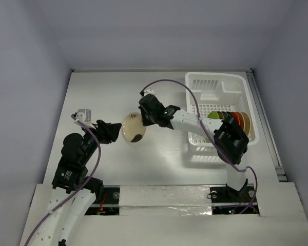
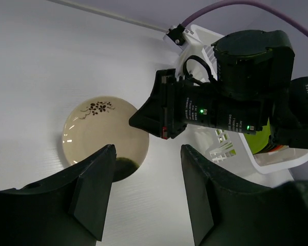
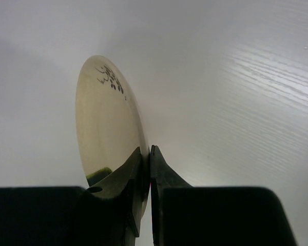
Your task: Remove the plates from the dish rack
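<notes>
**One plate out of the rack, several left inside**

One beige round shallow plate with dark sprig markings (image 1: 134, 128) is out of the white slatted plastic dish rack (image 1: 215, 75). It is held over the middle of the white desk (image 1: 102, 87), well to the left of the rack. The right hand (image 3: 146, 154) is closed on its rim, one finger on each face, and the plate is tilted on edge. Whether its lower edge touches the desk I cannot tell. The left hand (image 2: 147, 151) is spread wide and empty, just beside the plate, and seems not to touch it. Inside the rack a row of plates stands on edge, with a lime green plate (image 1: 214, 115) at the left end and a tan plate (image 1: 244, 121) at the right. The darker ones between are too tightly packed to count. I judge the unloading barely begun: this plate is not yet set down, no other plate shows outside the rack, and the whole row remains.
</notes>
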`<state>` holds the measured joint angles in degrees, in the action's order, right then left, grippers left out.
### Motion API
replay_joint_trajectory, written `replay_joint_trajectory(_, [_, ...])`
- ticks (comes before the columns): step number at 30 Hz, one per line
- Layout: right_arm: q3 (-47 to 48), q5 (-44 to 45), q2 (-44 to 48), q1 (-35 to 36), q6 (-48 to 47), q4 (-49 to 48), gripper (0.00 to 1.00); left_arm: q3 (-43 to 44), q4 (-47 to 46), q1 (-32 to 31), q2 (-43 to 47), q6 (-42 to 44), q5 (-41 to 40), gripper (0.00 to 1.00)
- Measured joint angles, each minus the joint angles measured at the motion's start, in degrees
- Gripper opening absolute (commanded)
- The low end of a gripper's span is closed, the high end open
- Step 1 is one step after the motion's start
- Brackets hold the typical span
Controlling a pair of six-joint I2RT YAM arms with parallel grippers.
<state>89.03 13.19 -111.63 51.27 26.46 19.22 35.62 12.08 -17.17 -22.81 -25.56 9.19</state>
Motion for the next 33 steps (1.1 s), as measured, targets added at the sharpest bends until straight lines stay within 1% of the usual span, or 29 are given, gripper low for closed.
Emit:
replay_joint_trajectory(7, [-3.8, -1.6, -0.8, 0.0, 3.3, -7.8, 0.00, 0.0, 0.0, 0.0, 0.0, 0.0, -0.1, 0.50])
replay_joint_trajectory(13, [-9.8, -1.0, -1.1, 0.0, 6.9, -11.8, 0.04, 0.0, 0.0, 0.4, -0.2, 0.0, 0.0, 0.50])
replay_joint_trajectory(16, [-11.5, -0.5, -1.1, 0.0, 8.3, -14.6, 0.17, 0.0, 0.0, 0.4, -0.3, 0.0, 0.0, 0.50])
replay_joint_trajectory(17, [-12.1, -0.2, -1.1, 0.0, 8.6, -15.3, 0.34, 0.0, 0.0, 0.4, -0.3, 0.0, 0.0, 0.50])
replay_joint_trajectory(18, [-12.6, 0.2, -1.1, 0.0, 9.0, -15.5, 0.42, 0.0, 0.0, 0.4, -0.3, 0.0, 0.0, 0.50])
replay_joint_trajectory(19, [-13.1, 1.1, -1.1, 0.0, 8.5, -15.2, 0.46, 0.0, 0.0, 0.4, -0.3, 0.0, 0.0, 0.50])
replay_joint_trajectory(20, [-13.9, 1.7, -1.1, 0.0, 8.3, -14.7, 0.53, 0.0, 0.0, 0.4, -0.3, 0.0, 0.0, 0.50])
replay_joint_trajectory(27, [-15.7, 5.0, -0.7, -0.1, 7.8, -10.4, 0.55, 0.0, 0.0, 0.4, -0.4, 0.0, 0.2, 0.50])
replay_joint_trajectory(29, [-16.4, 5.7, 1.2, -0.1, 7.4, -9.2, 0.56, 0.0, 0.0, 0.4, -0.4, 0.0, 0.3, 0.50])
replay_joint_trajectory(31, [-17.6, 6.6, 5.0, -0.1, 7.1, -7.5, 0.56, 0.0, 0.0, 0.4, -0.4, 0.0, 0.5, 0.50])
replay_joint_trajectory(32, [-18.1, 7.3, 7.6, -0.1, 6.8, -6.6, 0.55, 0.0, 0.0, 0.4, -0.5, 0.0, 0.5, 0.50])
replay_joint_trajectory(33, [-18.7, 8.5, 11.1, -0.1, 6.4, -5.8, 0.45, 0.0, 0.0, 0.4, -0.5, 0.0, 0.5, 0.50])
